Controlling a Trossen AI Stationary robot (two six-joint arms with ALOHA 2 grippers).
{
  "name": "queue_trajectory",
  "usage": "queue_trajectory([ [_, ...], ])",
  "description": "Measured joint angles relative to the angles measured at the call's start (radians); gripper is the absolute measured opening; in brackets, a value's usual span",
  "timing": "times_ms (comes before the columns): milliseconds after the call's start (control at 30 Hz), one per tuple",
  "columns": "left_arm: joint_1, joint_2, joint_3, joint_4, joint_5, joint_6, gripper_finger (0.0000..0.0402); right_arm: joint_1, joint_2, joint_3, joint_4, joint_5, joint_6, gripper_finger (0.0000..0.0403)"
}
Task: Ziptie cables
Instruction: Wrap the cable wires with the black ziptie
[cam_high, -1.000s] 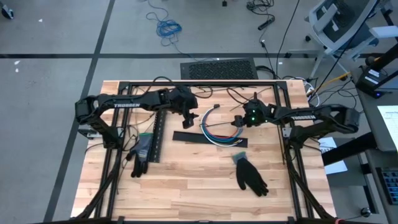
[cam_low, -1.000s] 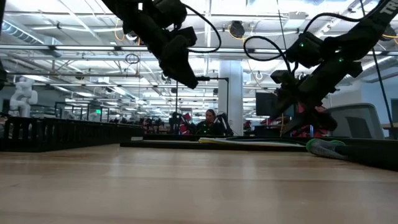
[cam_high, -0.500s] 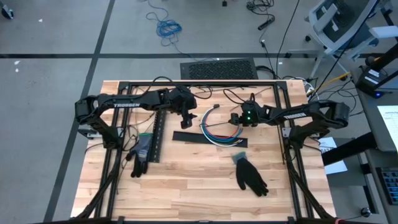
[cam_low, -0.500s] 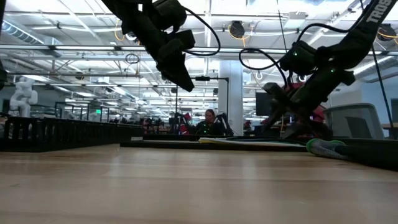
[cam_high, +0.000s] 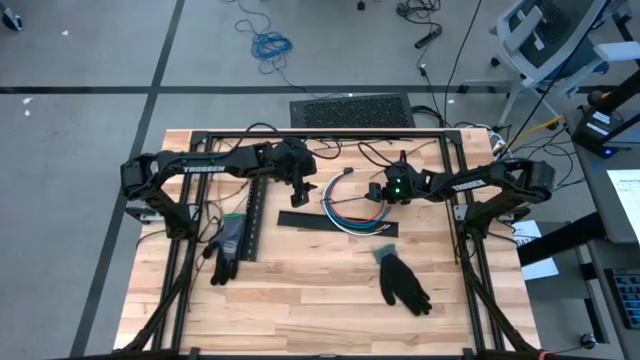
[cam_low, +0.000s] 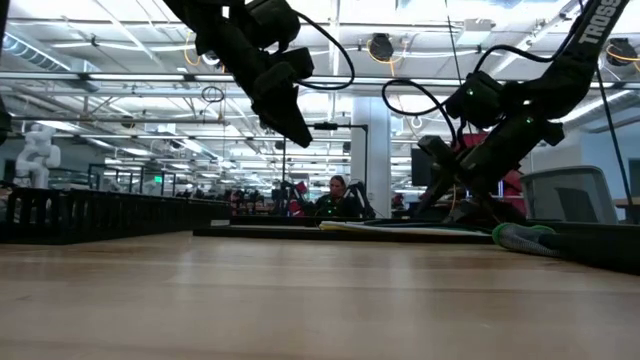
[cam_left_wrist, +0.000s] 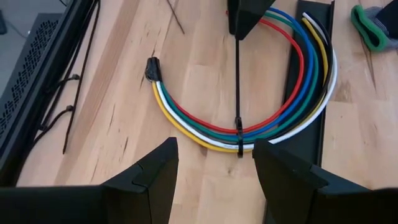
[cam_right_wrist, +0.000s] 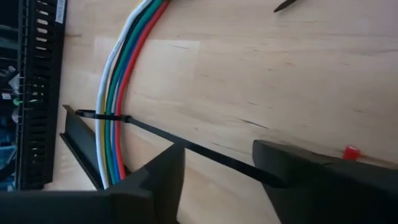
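Black ziptie (cam_right_wrist: 186, 146) loops cables (cam_left_wrist: 249, 127) | right gripper (cam_right_wrist: 217, 163) closing on its tail; left gripper (cam_left_wrist: 214, 165) open above

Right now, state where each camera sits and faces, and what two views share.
High: overhead, straight down; both arms, cables between them.
Low: tabletop height, level into the room; arms come down from above.
Left wrist: past its own fingers at the cables.
Right wrist: past its own fingers along the zip tie.
Shared: both wrist views show the zip-tied cables.

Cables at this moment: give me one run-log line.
step: tightening zip tie | cables: curved bundle, tie looped around | right gripper: on tie's tail | left gripper: open above bundle
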Motion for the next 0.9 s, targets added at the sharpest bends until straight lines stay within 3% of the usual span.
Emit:
queue_trajectory([
  [300,0.000,0.000,0.000,0.000,-0.005,-0.003,0.0205,0.000,0.000,0.000,0.022,0.040,-0.018,0.0081],
  [700,0.000,0.000,0.000,0.000,-0.005,-0.004,0.0205,0.000,0.000,0.000,0.079,0.041,-0.038,0.0058],
  [900,0.000,0.000,0.000,0.000,-0.005,-0.006,0.0205,0.000,0.000,0.000,0.085,0.038,-0.054,0.0006],
])
